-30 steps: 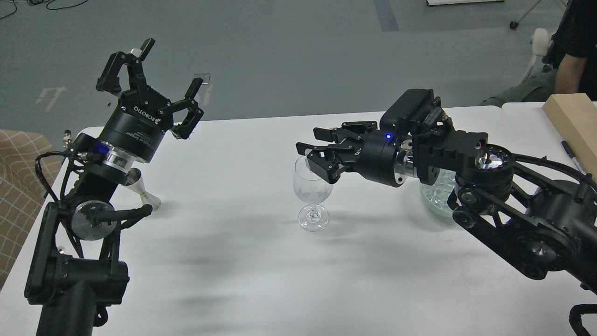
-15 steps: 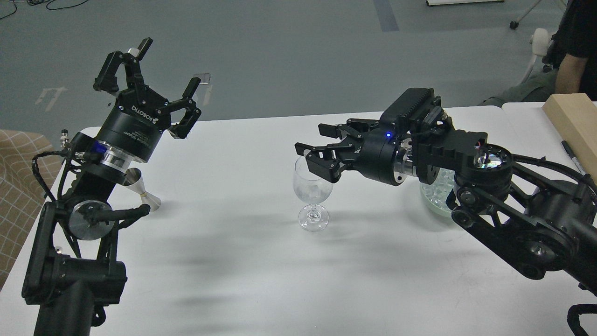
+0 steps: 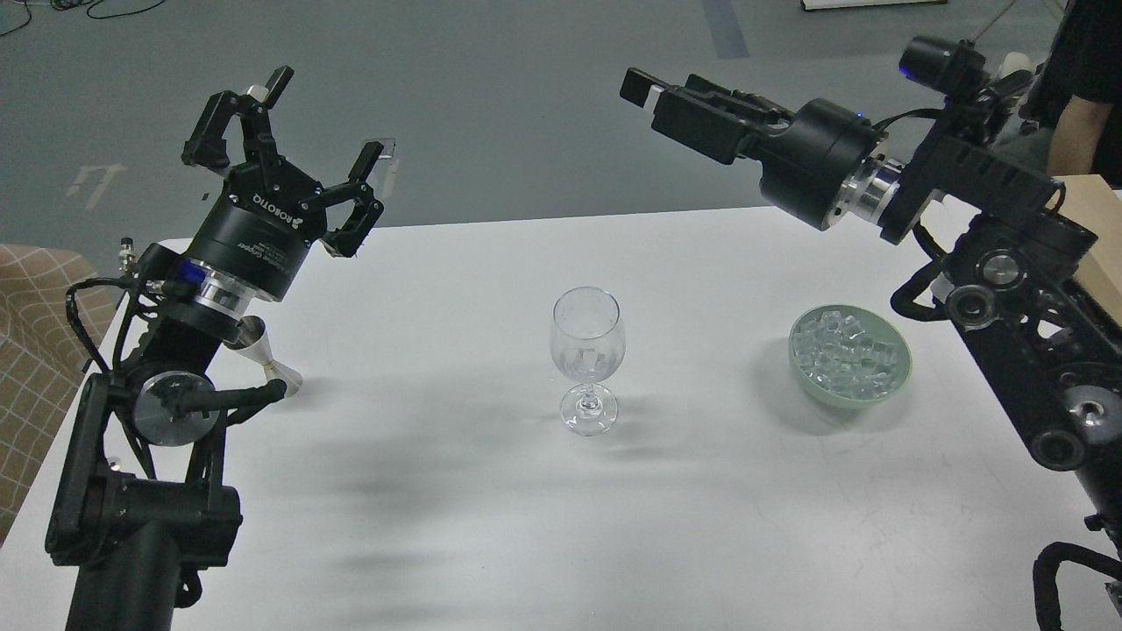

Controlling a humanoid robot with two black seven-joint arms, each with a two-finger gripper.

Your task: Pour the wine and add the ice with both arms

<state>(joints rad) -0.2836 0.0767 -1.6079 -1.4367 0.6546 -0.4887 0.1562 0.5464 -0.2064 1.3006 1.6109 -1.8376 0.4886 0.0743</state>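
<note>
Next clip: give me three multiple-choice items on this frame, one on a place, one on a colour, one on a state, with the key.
1. Where does the ice lie?
A. in the bowl
B. loose on the table
C. in the left tool

2. What colour is the bowl?
A. red
B. pale green
C. black

3. How is the left tool?
A. shut on the wine glass
B. open, holding nothing
C. shut on the bowl

Key: 1 A, cubes heaped inside the rim; 2 B, its wall reads pale green; 3 B, fingers spread apart in the air.

Left pincer (image 3: 323, 124) raised, spread wide; right pincer (image 3: 644, 92) raised, sideways.
</note>
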